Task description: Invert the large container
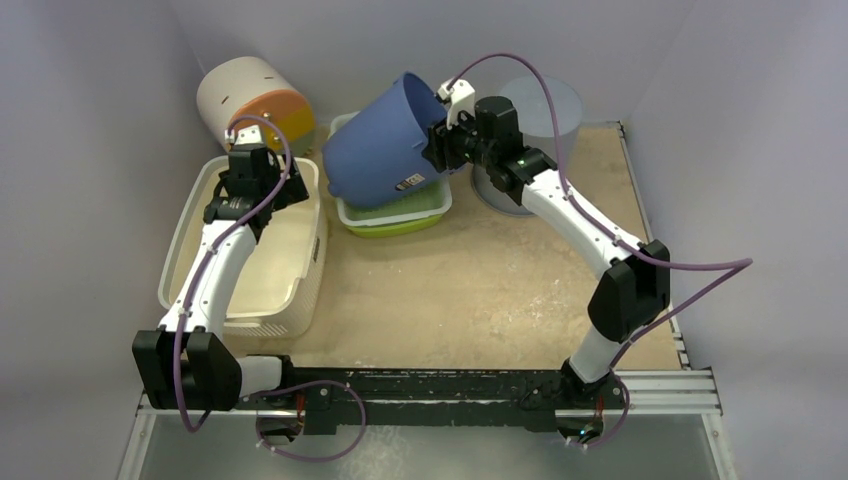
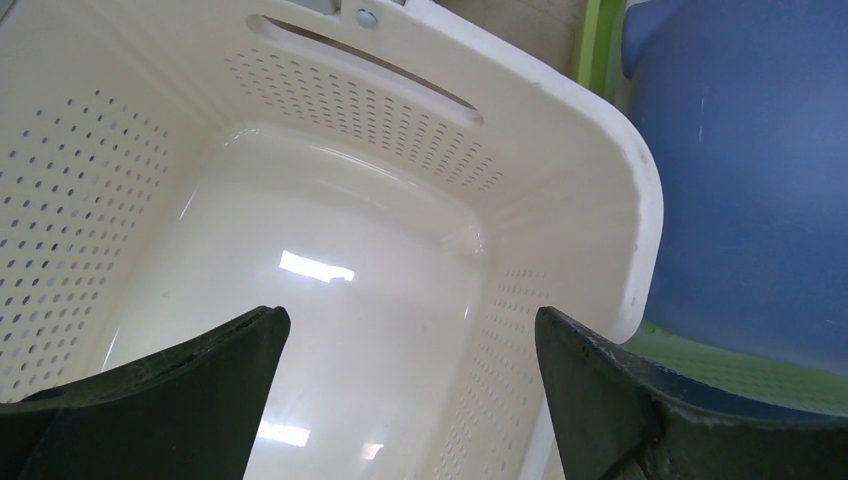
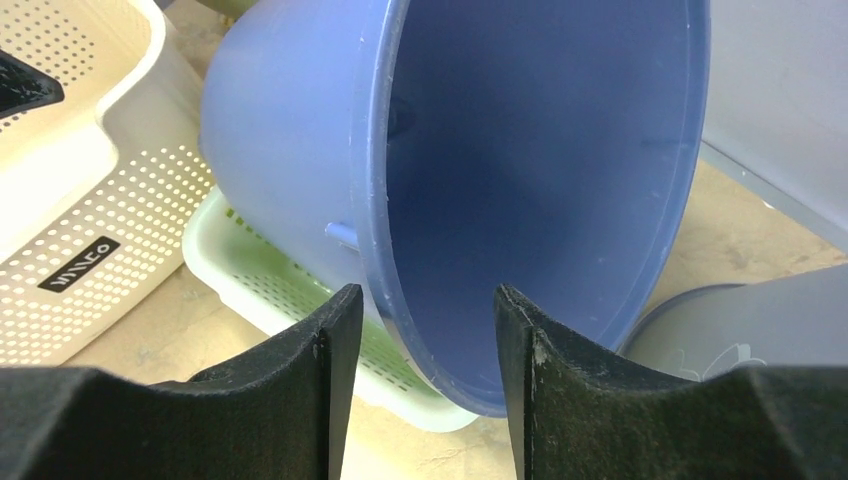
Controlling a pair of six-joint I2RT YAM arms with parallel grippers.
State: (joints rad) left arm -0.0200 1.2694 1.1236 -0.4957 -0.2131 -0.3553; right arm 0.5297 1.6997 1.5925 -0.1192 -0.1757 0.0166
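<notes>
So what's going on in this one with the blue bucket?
The right gripper is closing on the blue bucket's rim, one finger inside and one outside. The bucket is tipped onto its side over the green tray, with its mouth toward the right arm. It is not upside down yet. The left gripper hangs open above the cream perforated basket, holding nothing.

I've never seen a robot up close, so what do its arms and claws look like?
The left arm and right arm are slim white tubes with chunky black joints. A purple cable loops along each. The left gripper and right gripper each have two matte black, curved fingers.
</notes>
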